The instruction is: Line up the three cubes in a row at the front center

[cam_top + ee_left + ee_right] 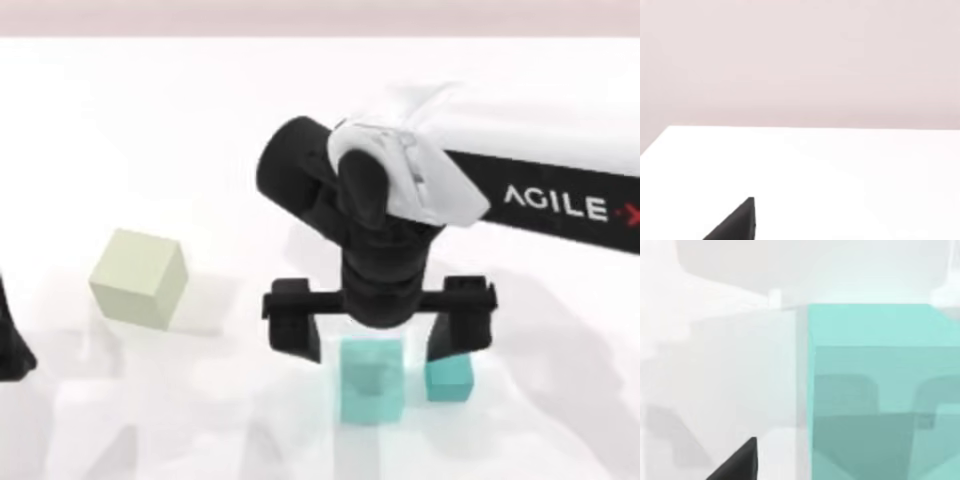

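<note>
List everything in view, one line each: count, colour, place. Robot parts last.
Large cube: one, pale beige-green, left of centre on the table.
Medium cube: one, light cyan, front centre, between the right end effector's fingers.
Small cube: one, darker teal, just right of the medium cube.
Table: one, white.
Right end effector: one, black, open, straddling the medium cube.
Left arm: one, black, at the table's left edge; its end effector is out of view.

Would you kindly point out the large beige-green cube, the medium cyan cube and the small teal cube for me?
Large beige-green cube [138, 277]: top view, near its front upper edge.
Medium cyan cube [372, 380]: top view, on its top face.
Small teal cube [450, 381]: top view, on its visible face.
</note>
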### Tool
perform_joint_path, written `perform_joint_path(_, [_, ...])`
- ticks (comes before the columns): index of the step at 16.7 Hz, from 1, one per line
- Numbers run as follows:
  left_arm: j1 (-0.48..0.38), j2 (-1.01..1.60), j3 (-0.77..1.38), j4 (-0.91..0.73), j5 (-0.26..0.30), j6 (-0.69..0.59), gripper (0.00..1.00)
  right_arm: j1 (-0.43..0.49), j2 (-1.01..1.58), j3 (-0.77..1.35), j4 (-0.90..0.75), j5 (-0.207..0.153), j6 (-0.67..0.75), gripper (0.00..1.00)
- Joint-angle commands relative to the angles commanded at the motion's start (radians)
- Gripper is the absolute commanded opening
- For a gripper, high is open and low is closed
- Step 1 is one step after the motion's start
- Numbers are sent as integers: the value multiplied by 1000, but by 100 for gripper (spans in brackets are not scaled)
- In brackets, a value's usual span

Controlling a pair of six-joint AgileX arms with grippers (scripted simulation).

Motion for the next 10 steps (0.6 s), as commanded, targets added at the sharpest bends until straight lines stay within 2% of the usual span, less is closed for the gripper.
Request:
perform_joint_path(7, [0,0,0,0,0,0,100,-4,-19,37,-48,0,-3,100])
perform_joint_path(10, [-12,51,51,-38,2,-1,100,-29,-81,-10,-17,23,-37,100])
